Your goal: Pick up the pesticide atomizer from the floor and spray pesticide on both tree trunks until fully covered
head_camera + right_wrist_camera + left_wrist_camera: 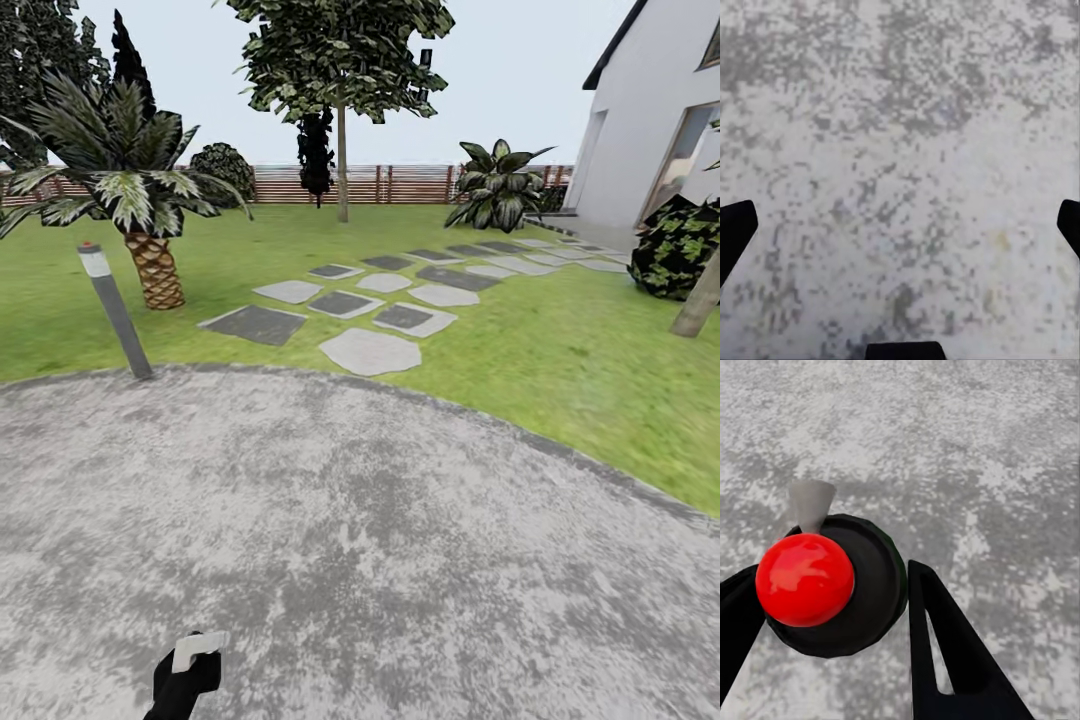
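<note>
Through the left wrist camera I am looking straight down onto the pesticide atomizer (844,585): a round dark body with a glossy red top and a small grey nozzle sticking out from it. It sits between the two black fingers (945,652) of my left gripper (825,622), one finger pressed against each side of the body, so I read the left gripper as closed around the bottle. Whether the bottle is standing on the floor (982,450) or lifted clear of it I cannot tell from this angle.

From the head camera I get far less of that: just a black shape with a pale grey piece on top at the lower edge, which I take to be my left arm's end (188,672) over the grey mottled paving (400,520). What this camera gives me is the garden. One tall tree (341,60) stands well off on the lawn (560,340) before the brown slat fence (400,184), its thin-looking trunk (342,165) bare below the canopy. A pale trunk (700,295) leans in at the right edge, near the white house (650,130). A grey post (114,310) stands at the paving's curved edge, a palm (140,200) behind it, and stepping stones (370,350) run across the grass.

The right wrist camera has bare paving (900,150) under my right gripper (900,225), whose dark fingertips (735,232) sit wide apart with nothing between them.
</note>
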